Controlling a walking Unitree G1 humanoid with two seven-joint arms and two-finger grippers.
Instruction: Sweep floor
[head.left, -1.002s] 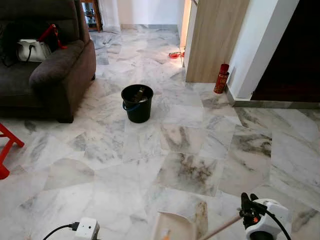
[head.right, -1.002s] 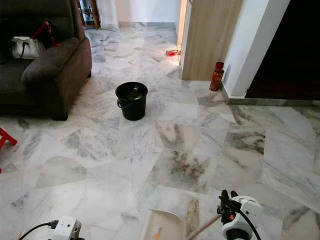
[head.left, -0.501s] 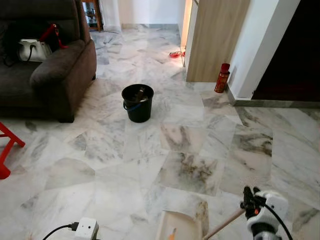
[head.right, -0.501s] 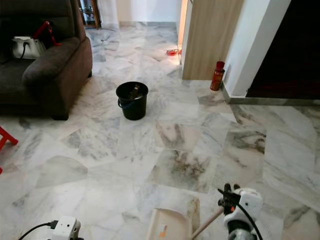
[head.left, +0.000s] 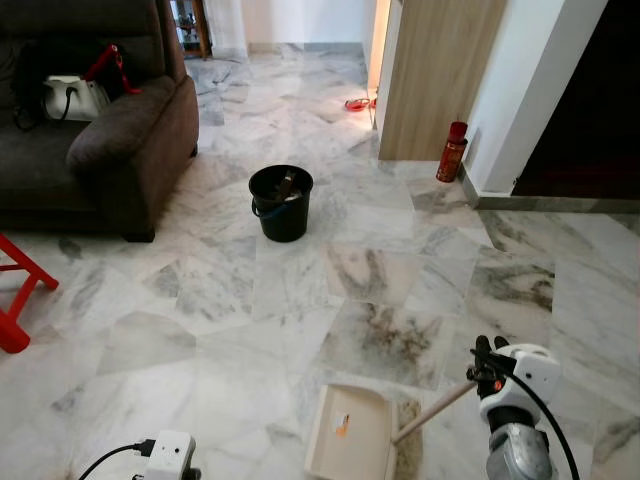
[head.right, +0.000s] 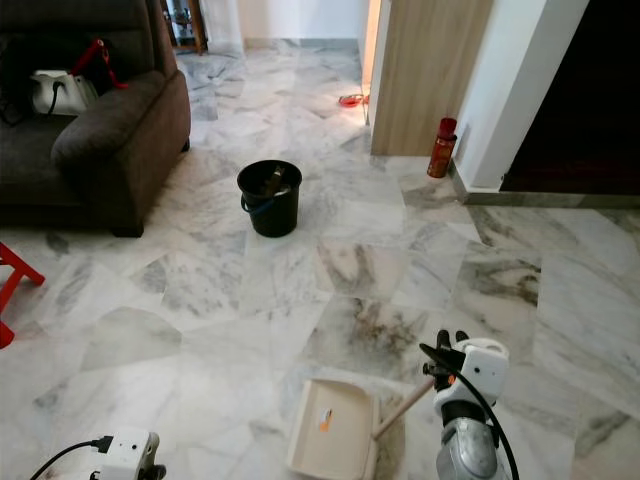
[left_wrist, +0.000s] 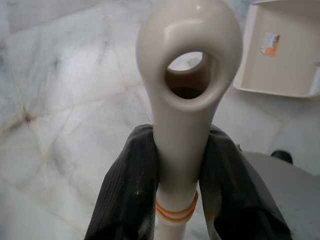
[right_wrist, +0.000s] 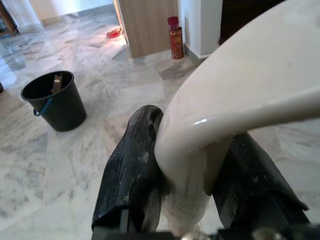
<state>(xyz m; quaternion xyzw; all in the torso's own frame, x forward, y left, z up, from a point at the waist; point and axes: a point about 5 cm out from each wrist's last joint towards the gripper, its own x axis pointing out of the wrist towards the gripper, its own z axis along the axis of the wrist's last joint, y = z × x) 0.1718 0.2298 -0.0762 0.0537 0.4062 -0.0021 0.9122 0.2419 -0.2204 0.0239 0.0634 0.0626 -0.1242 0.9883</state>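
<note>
A cream dustpan (head.left: 350, 436) lies flat on the marble floor just ahead of me, with a small orange-and-white sticker on it. Its long pale handle (head.left: 432, 411) slants up to my right gripper (head.left: 483, 362), which is shut on the handle's curved top (right_wrist: 200, 130). My left gripper (left_wrist: 181, 146) is shut on a cream broom handle (left_wrist: 187, 75) that ends in a hanging hole. The lower part of this handle is hidden. The left arm (head.left: 170, 455) sits low at the near left. The dustpan (left_wrist: 280, 55) lies well below the left gripper, off to its right.
A black bucket (head.left: 281, 201) stands mid-floor ahead. A dark sofa (head.left: 110, 130) is at the left, with a red stool (head.left: 15, 300) near it. A wooden cabinet (head.left: 435, 75), a red can (head.left: 452, 152) and a dark doorway (head.left: 590, 100) lie to the right.
My right gripper has pushed forward and up, and the dustpan has slid ahead from the near edge into fuller view. The camera has shifted slightly.
</note>
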